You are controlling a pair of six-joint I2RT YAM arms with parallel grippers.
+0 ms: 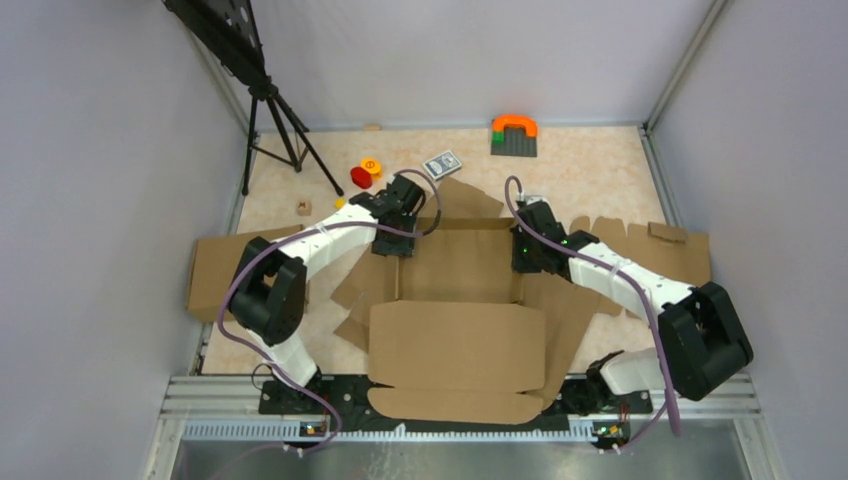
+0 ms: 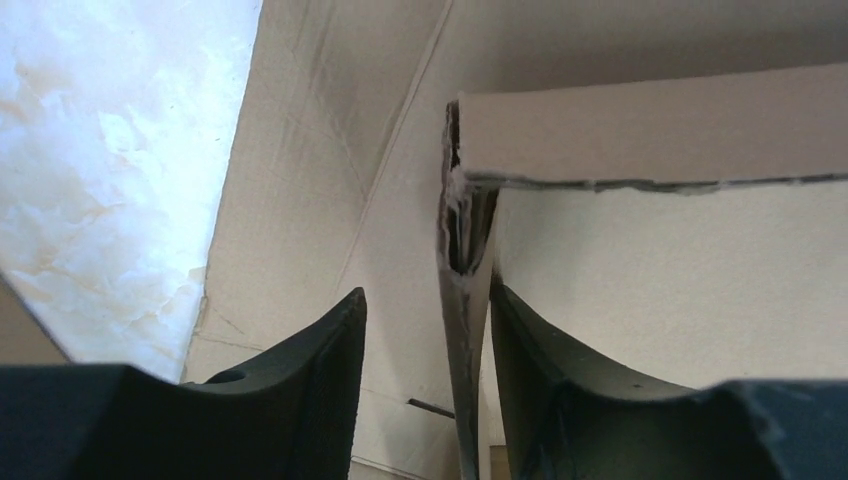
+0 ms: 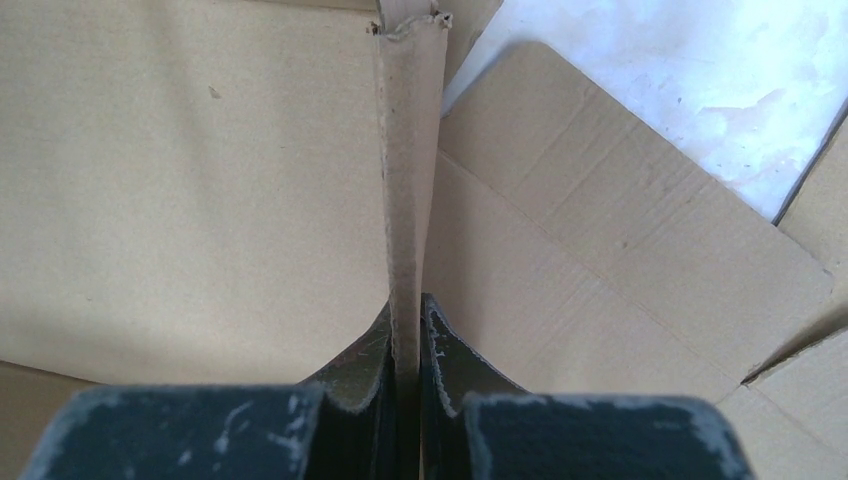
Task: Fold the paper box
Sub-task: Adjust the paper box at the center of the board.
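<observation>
Jaws differ side to side: my left pair stands released astride a raised wall, while my right pair is clenched on the opposite one. From the top camera, the paper box (image 1: 455, 265) lies flat-bottomed mid-table, its broad front flap spread on its near side. My left gripper (image 1: 400, 203) sits at the box's far left corner and my right gripper (image 1: 527, 248) at its far right corner. A plain cardboard slab (image 1: 215, 272) lies well to the left of the box, apart from the work. At the left wrist, the left side wall (image 2: 462, 330) stands on edge between my fingers (image 2: 335, 380), close against one and with open space to the other. A second panel meets it at the corner above, and the corrugated edge there looks frayed. At the right wrist, both pads (image 3: 450, 360) press the right side wall (image 3: 405, 160) upright between them. To do this step well, I judge I should close the left pair squarely on its wall before moving anything. Both walls should stand vertical together, and I should avoid twisting at that frayed corner, which could tear or buckle.
</observation>
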